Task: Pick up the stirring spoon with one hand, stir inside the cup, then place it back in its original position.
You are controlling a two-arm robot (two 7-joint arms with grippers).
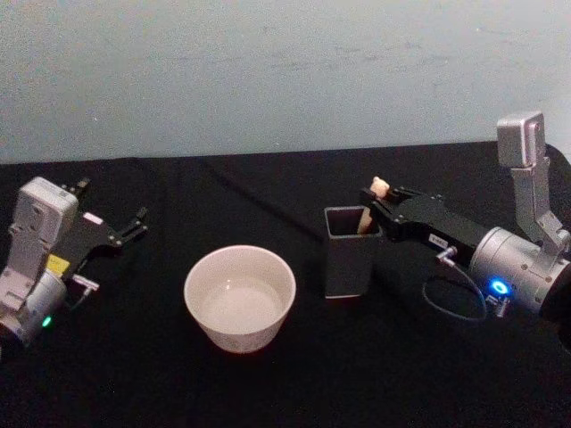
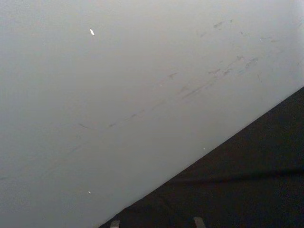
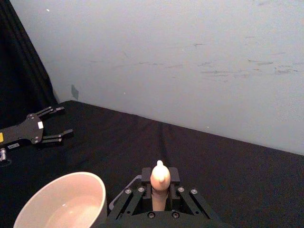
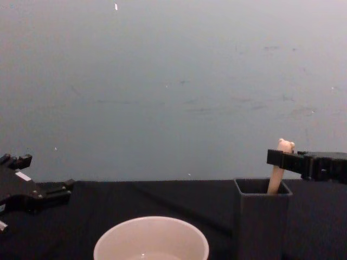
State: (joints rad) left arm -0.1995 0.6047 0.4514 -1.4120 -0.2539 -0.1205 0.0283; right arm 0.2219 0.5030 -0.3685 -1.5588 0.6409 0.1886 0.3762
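Stirring spoon (image 1: 375, 201): it stands in the dark grey square holder (image 1: 350, 252), leaning to the right. Its beige handle and tiny bear head stick up above the rim (the shaft and bowl are hidden inside).

Right claw (image 1: 372, 198): it reaches in from 3 o'clock and is closed on the handle just under the bear head. In the right wrist view the bear head (image 3: 160, 176) pokes up between the black fingers (image 3: 142, 178).

Holder: it sits on the black surface (image 1: 268, 383), near the middle and a little toward 3 o'clock. In the chest view the handle (image 4: 277, 176) rises out of its open top (image 4: 262, 186).

Cup (image 1: 240, 297): wide, round and cream-white. It sits just beside the holder at its 9 o'clock side, not touching it, and looks bare inside.

Left claw (image 1: 136, 225): it rests far off at 9 o'clock, well apart from the cup, with its fingers spread wide and holding nothing.

Wall (image 4: 173, 81): pale and a bit scuffed, behind the surface at 12 o'clock.
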